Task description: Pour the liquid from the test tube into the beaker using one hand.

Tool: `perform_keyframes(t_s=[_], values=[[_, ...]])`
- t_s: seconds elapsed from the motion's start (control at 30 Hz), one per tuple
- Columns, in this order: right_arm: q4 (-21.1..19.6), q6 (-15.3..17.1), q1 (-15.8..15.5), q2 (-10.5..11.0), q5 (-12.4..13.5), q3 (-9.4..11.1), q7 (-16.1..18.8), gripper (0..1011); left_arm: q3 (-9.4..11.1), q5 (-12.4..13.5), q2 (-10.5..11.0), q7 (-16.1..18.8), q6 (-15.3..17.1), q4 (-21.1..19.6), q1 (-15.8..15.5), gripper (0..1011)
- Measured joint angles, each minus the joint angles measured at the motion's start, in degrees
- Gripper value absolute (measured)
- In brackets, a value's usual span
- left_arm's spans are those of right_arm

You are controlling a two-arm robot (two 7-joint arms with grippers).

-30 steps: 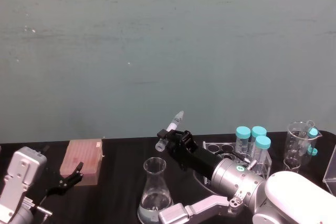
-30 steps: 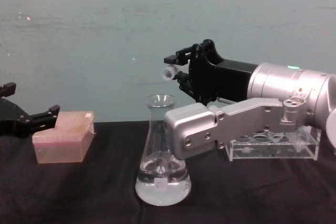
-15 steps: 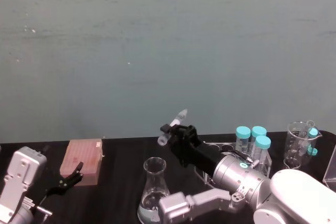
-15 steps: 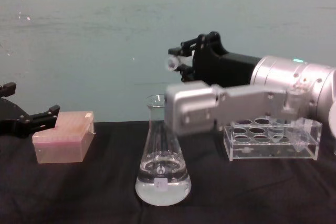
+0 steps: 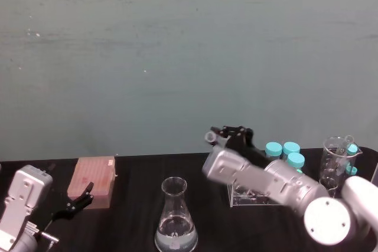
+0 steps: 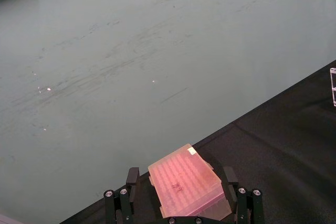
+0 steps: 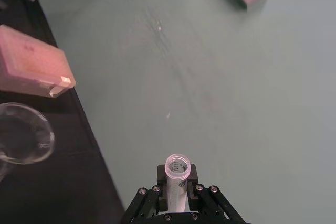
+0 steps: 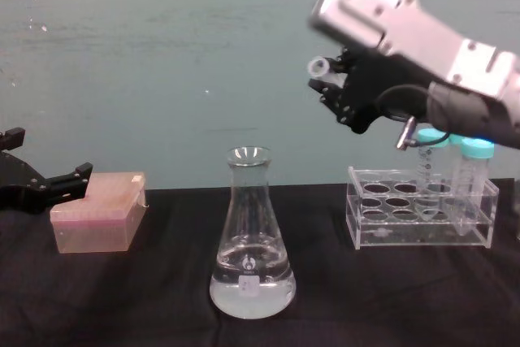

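Note:
The beaker (image 8: 250, 237) is a clear conical flask standing at the table's middle front, with clear liquid (image 8: 252, 294) pooled in its base. It also appears in the head view (image 5: 175, 216), and its mouth (image 7: 23, 135) shows in the right wrist view. My right gripper (image 8: 340, 87) is raised to the right of the flask, above the rack's left end, shut on the test tube (image 8: 318, 65). The tube is tilted with its open rim toward the left. The tube (image 7: 177, 174) sits between the fingers; I cannot tell if liquid is inside. My left gripper (image 8: 49, 184) rests open at far left.
A pink plastic box (image 8: 97, 213) sits left of the flask, just in front of the left gripper. A clear tube rack (image 8: 418, 217) with teal-capped tubes (image 8: 455, 160) stands to the right. A glass measuring beaker (image 5: 336, 157) is at the far right.
The right gripper has swung to the right with the test tube, from above the flask's mouth to above the rack. The forearm now sits higher. The left arm is still.

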Motion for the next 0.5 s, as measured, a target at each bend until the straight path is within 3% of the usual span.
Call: perform_keyframes(t_s=[0.2, 0.23, 0.3, 0.33, 0.37, 0.5], values=[[-0.2, 3.7, -0.2, -0.7, 10.3, 5.3, 7.6, 199, 0.0, 0.0, 0.0, 0.0, 0.0, 0.0, 0.0, 1000], [0.0, 4.7, -0.1, -0.7, 12.9, 6.4, 9.6, 199, 0.0, 0.0, 0.0, 0.0, 0.0, 0.0, 0.0, 1000], [0.4, 5.9, 0.3, -0.6, 16.5, 7.8, 12.4, 199, 0.0, 0.0, 0.0, 0.0, 0.0, 0.0, 0.0, 1000], [0.4, 5.9, 0.3, -0.6, 16.5, 7.8, 12.4, 199, 0.0, 0.0, 0.0, 0.0, 0.0, 0.0, 0.0, 1000], [0.8, 6.8, 0.6, -0.4, 19.2, 8.6, 14.4, 199, 0.0, 0.0, 0.0, 0.0, 0.0, 0.0, 0.0, 1000], [2.0, 8.8, 1.4, 0.1, 24.7, 10.5, 18.5, 199, 0.0, 0.0, 0.0, 0.0, 0.0, 0.0, 0.0, 1000]])
